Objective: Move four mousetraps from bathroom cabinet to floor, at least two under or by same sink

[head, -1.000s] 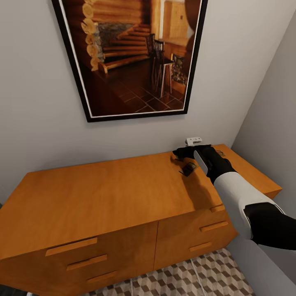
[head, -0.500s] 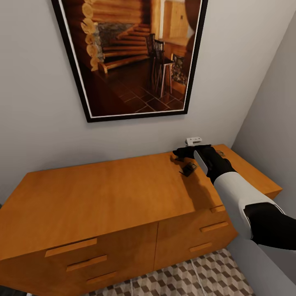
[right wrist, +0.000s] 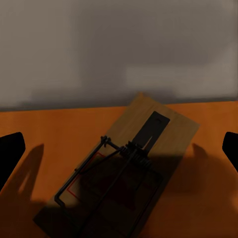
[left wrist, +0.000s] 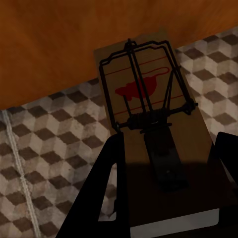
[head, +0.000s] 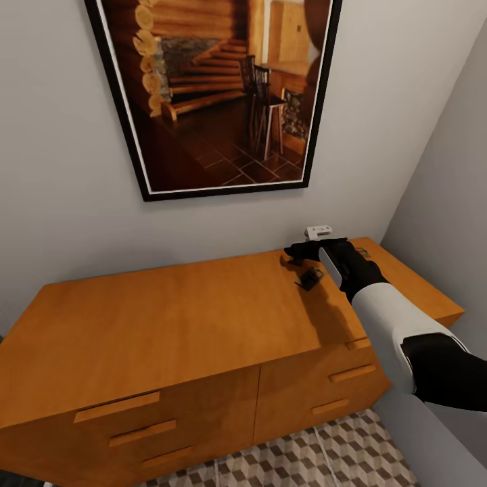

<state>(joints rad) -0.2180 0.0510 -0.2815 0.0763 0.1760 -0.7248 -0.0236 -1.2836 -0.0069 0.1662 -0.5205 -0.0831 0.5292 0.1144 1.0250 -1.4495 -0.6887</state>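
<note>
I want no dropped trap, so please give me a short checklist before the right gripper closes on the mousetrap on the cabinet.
1. Right gripper open over the trap: ok, its dark fingertips stand wide at either side.
2. Tan wooden mousetrap with dark wire centred between them: ok.
3. Trap lying flat on the orange-brown wooden cabinet: ok.
4. Gripper low enough to grasp: cannot tell.
5. Left gripper holding its own mousetrap over the cube-patterned floor tiles: ok.
6. Remaining two traps located: cannot tell.
</note>
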